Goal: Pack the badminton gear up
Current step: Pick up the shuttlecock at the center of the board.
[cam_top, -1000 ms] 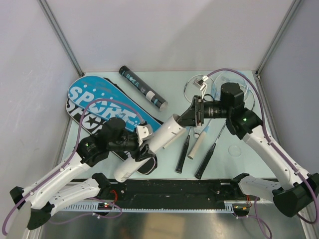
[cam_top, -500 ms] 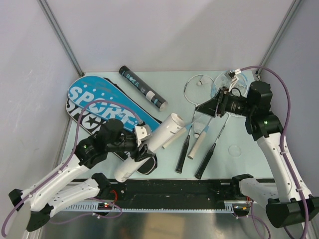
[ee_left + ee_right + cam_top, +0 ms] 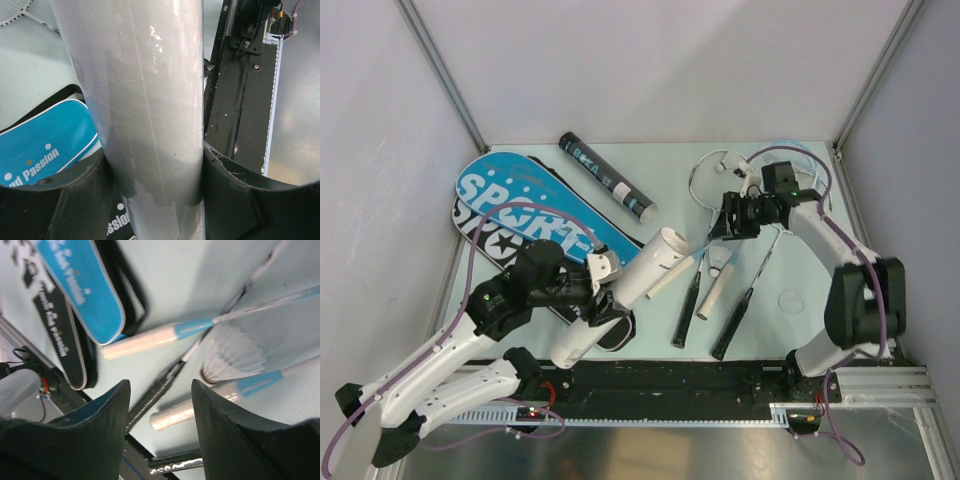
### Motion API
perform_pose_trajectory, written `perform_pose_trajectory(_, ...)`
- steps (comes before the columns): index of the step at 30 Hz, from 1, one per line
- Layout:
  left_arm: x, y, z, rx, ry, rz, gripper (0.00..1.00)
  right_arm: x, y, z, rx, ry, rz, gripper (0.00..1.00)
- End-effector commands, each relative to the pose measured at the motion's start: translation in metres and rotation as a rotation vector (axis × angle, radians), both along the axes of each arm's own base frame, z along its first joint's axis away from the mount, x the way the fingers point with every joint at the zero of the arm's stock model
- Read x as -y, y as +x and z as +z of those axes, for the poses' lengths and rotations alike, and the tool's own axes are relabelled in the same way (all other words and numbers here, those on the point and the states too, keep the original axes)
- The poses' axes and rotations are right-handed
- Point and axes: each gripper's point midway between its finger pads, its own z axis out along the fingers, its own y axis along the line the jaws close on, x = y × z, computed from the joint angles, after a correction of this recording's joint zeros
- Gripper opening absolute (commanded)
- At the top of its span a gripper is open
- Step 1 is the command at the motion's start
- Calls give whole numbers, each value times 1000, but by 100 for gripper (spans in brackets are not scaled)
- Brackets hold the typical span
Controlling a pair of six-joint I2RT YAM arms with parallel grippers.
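Left gripper is closed around the white tube at about mid-length, with both fingers bearing on the tube wall. The tube is held at a slant. Its far end points toward the middle of the table and its near end toward the arm bases. Below it lie the narrow ends of the blue SPORT bag and the black bag; the blue bag lies on top of the black one. Right gripper has its jaws apart with nothing between them. It hovers over the racket shafts on the right half of the table. One white shuttlecock lies on the table just near of this gripper, between two white-handled rackets with blue bands. Two black-handled rackets lie beside these, handles toward the near edge. A black tube lies apart at the far side, beyond the bags.
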Motion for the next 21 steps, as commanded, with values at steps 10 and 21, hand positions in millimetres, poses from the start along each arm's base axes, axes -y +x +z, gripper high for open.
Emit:
perform_pose_trajectory(10,7,-3,24,48,-91,-26,48,15,42,-73,-91,-132,83,63)
perform_pose_trajectory(21,6,0,21,48,-82,-13,48,16,29,-93,-173,-126,124,38)
